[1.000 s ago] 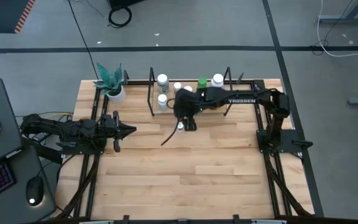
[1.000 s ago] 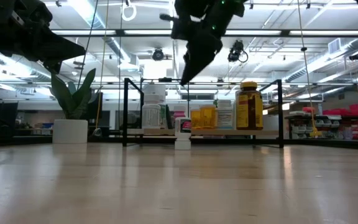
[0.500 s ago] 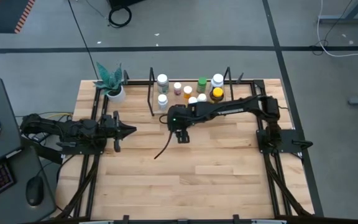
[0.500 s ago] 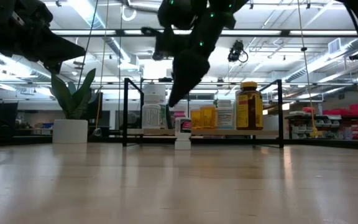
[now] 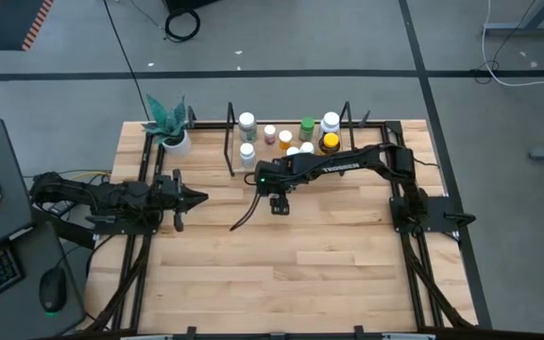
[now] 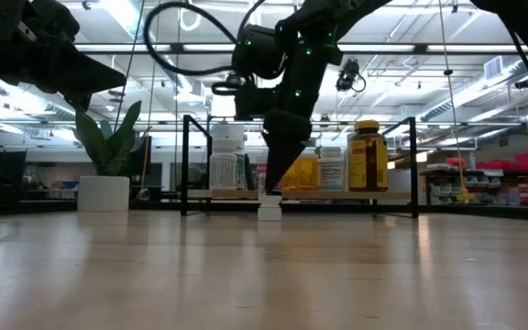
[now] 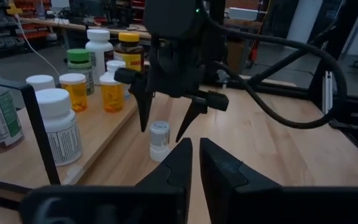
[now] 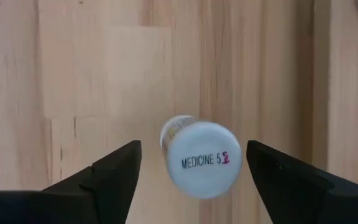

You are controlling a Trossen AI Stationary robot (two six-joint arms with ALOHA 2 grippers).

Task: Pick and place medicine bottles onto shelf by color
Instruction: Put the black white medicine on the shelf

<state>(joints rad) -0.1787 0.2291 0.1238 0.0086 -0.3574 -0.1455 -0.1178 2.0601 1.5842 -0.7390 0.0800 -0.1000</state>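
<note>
From above, the right gripper (image 5: 277, 206) has come down and now hangs lower over the bare table (image 5: 329, 255) just in front of the shelf, hiding the small white bottle it was beside a moment ago. The left gripper (image 5: 195, 197) waits at the left, unmoved.

At table height, the right gripper has dropped from well above to just over the bottle (image 6: 269, 207), standing on the table in front of the shelf.

The left wrist view shows the right arm's jaws spread to either side of the bottle (image 7: 159, 139), probably not yet touching; the left arm's own jaws are nearly closed and empty.

The right wrist view looks down on the cap, marked MEDICINE 5, centred between open, empty jaws: a grasp looks imminent.
</note>
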